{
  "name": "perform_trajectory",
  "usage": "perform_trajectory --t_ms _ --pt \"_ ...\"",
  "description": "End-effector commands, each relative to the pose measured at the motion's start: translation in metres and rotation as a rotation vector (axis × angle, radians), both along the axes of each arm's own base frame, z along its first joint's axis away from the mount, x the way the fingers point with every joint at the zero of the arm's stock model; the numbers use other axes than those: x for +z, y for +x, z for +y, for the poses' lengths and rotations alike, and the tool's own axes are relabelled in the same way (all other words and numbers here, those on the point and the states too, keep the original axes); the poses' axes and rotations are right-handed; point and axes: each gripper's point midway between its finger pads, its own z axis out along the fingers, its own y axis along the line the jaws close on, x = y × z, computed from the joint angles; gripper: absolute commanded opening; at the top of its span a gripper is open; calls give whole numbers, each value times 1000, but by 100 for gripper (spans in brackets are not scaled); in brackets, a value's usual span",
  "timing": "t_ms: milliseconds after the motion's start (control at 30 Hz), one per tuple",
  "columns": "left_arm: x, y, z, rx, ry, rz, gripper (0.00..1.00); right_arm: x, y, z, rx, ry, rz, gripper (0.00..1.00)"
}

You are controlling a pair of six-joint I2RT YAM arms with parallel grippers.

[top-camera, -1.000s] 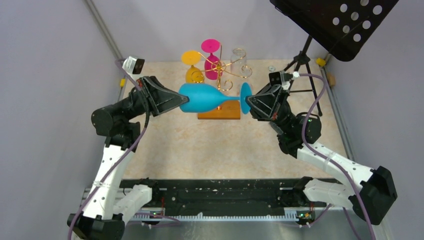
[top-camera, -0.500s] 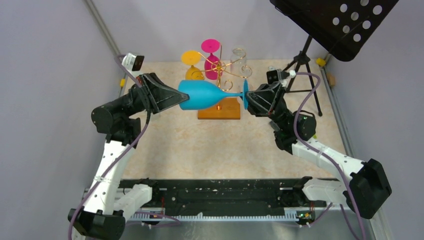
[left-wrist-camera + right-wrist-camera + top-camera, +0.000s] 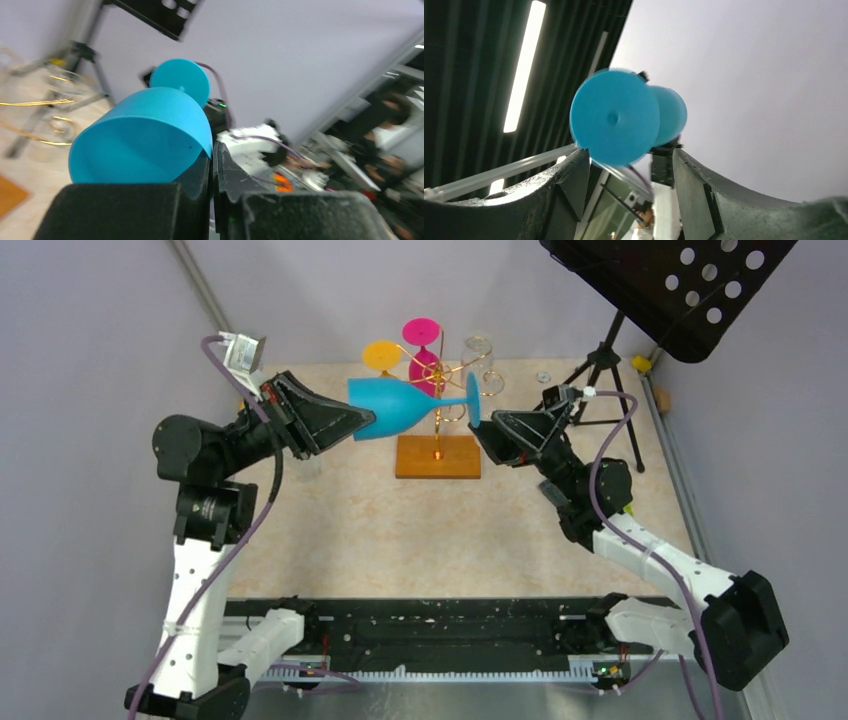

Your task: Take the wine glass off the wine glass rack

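**Blue glass sideways in my left grip**

The blue wine glass (image 3: pixel 395 408) lies level in the air, above the wooden base of the wine glass rack (image 3: pixel 420 462). My left gripper (image 3: pixel 368 422) pinches its bowl rim. My right gripper (image 3: pixel 480 436), fingers spread, faces its foot.

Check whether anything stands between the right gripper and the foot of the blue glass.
Nothing visible does. In the right wrist view, the foot of the blue glass sits directly ahead of the open jaws of the right gripper, with nothing in front of it. The left gripper holds the glass by its bowl.
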Motion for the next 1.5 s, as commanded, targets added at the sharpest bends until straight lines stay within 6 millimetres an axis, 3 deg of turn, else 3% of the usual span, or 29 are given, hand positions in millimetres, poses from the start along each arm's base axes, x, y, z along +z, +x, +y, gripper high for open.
perform_trajectory --t_ms 0,67,133,200,367,467,567,667,800,933,1167,1300,1467 --pt "-16 29 23 331 166 -8 0 -3 8 -9 -128 -97 -2 63" --pt "-24 46 42 503 221 13 0 -12 17 -7 -190 -190 24 63" --pt "-35 61 62 653 266 42 0 -35 32 -6 -278 -342 90 63" --pt "-49 75 82 786 314 84 0 -44 39 -15 -380 -438 87 63" --pt "-90 95 121 1000 472 188 0 -42 42 -43 -562 -522 76 63" --pt "-109 98 148 1131 567 234 0 -43 42 -52 -611 -551 74 62" --pt "-131 105 162 1190 656 281 0 -50 47 -58 -655 -569 96 62" --pt "-159 117 157 1145 732 329 0 -56 50 -57 -657 -585 106 62" --pt "-204 135 126 930 836 408 0 -65 52 -55 -649 -612 118 61" --pt "-240 148 111 831 932 477 0 -70 52 -57 -655 -639 130 59" --pt "-302 180 110 794 1093 578 0 -75 50 -67 -691 -650 154 58" --pt "-324 192 104 744 1139 637 0 -76 46 -70 -694 -658 155 58" --pt "-348 205 116 771 1240 690 0 -82 43 -73 -695 -662 167 58"
